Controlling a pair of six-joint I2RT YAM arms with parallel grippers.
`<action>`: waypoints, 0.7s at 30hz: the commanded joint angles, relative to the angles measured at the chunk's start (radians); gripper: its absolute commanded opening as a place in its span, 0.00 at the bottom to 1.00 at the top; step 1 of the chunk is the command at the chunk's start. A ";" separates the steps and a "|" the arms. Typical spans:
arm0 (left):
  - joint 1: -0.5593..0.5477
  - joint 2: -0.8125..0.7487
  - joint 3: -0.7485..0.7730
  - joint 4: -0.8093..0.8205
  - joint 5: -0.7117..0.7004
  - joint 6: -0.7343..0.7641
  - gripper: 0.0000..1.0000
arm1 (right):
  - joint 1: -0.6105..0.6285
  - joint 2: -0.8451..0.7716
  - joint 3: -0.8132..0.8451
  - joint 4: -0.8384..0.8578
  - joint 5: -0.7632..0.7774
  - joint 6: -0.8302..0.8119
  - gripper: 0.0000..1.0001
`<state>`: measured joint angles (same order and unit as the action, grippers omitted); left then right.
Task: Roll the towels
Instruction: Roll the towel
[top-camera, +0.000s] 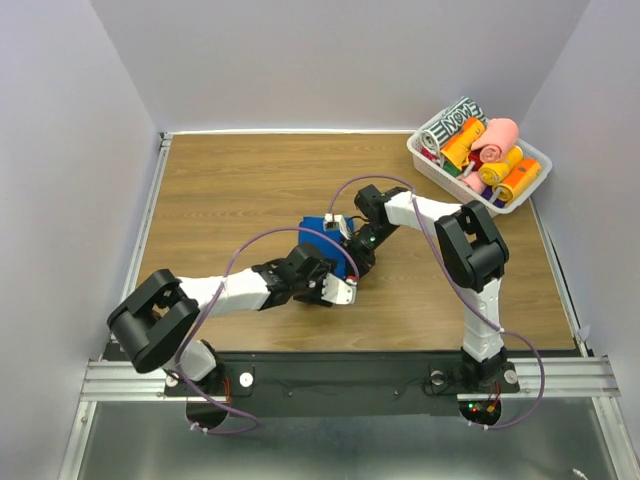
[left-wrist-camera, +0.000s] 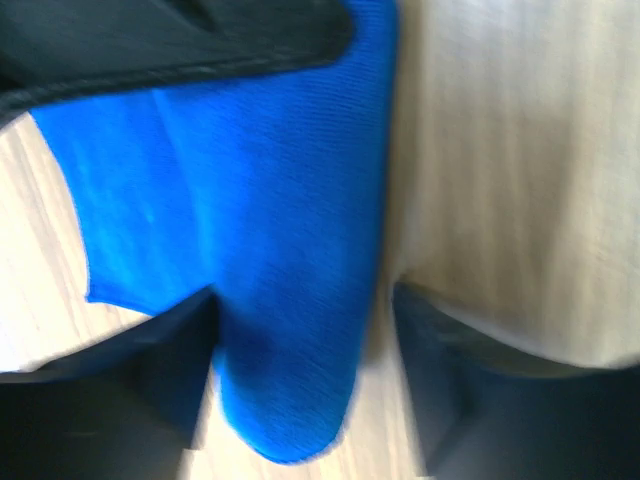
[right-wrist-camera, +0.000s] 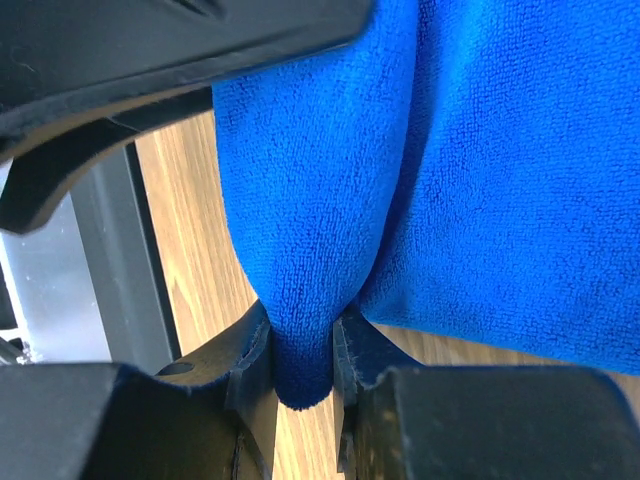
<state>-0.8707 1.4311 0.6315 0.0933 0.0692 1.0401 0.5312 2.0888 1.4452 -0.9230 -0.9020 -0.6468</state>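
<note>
Right fingers (right-wrist-camera: 245, 385) were clenched on a narrow fold of the blue towel (right-wrist-camera: 500, 180). Only the fold's tip sat between them; the rest bulged above and out to one side.

Left fingers (left-wrist-camera: 110, 390) stood apart, released. A lobe of the same towel hung between them, against one finger and clear of the other, with bare desk (left-wrist-camera: 520, 150) just past the free finger.

From above, both sets of fingers met over the bunched towel, nearly touching each other.

Risks as we judged them:
- The right pinch looked shallow, so a pull could strip the fold out.
- If the left fingers shut off-centre, they'd catch one layer and the roll would skew or unwind.
- With the arms that close, a clash was possible.

The pink towel (top-camera: 497, 135) lay rolled in the bin (top-camera: 428, 163), well away from both sets of fingers.
</note>
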 joint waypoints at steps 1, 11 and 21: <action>-0.004 0.029 0.062 -0.016 -0.019 -0.043 0.65 | -0.011 0.017 0.027 -0.082 0.041 -0.054 0.04; 0.002 0.083 0.145 -0.231 0.185 -0.132 0.32 | -0.075 -0.006 0.081 -0.080 0.063 -0.053 0.55; 0.153 0.308 0.396 -0.527 0.420 -0.169 0.34 | -0.258 -0.255 0.029 0.113 0.060 0.064 0.99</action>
<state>-0.7692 1.6539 0.9638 -0.2203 0.3473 0.9028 0.2928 1.9980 1.4902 -0.9070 -0.8593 -0.6258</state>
